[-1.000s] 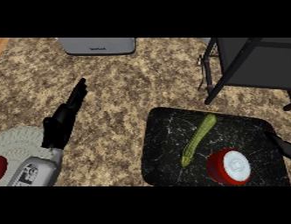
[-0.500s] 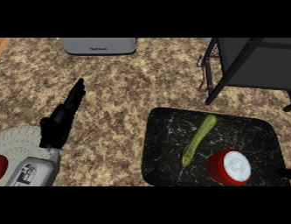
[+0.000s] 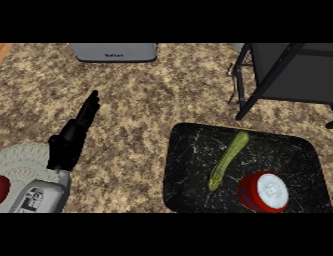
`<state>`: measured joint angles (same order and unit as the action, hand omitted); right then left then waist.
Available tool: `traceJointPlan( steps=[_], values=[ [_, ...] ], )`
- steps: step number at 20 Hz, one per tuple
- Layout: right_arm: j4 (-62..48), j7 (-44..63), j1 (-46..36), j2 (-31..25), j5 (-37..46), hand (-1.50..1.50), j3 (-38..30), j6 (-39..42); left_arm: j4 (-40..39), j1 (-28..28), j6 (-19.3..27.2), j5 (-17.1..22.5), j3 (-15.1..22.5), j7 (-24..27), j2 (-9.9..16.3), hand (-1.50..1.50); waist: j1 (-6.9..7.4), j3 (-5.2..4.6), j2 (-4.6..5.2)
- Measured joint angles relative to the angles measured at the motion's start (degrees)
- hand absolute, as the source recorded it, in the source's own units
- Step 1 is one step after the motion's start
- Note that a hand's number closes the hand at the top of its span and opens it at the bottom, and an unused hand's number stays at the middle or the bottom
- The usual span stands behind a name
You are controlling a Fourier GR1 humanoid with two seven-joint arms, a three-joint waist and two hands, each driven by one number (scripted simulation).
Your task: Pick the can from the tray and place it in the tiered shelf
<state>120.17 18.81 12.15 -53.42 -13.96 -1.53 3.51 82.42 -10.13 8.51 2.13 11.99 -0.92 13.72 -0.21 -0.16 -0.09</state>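
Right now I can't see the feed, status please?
Left robot hand open, resting on counter. Right robot hand barely visible at right edge. Can upright on tray, beside a green vegetable. Shelf unobstructed.

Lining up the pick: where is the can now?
In the head view, the red can stands in the black tray's lower right corner, beside the green vegetable.

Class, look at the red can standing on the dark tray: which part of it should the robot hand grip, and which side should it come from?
Grip the can round its red side wall, below the white top. It stands upright near the tray's front right corner, so its curved sides are exposed. Probably come from the right or from above: the green vegetable lies close on its left, leaving less room there for fingers.
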Motion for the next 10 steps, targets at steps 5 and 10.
traceJointPlan(
  steps=[5, 10],
  values=[
    [7.1, 11.5, -1.5, -5.9, 3.4, -1.5, 2.3, 3.1, -1.2, -1.1, -0.1, -0.4, -0.5, -0.2, -0.5, 0.0, 0.06, 0.02, 0.05],
    [14.0, 23.3, -4.9, -5.1, 6.1, -1.5, 6.1, 4.5, -1.6, -1.2, -0.5, -1.0, -1.1, 0.3, -1.3, 0.0, 0.26, 0.07, 0.07]
  ],
)
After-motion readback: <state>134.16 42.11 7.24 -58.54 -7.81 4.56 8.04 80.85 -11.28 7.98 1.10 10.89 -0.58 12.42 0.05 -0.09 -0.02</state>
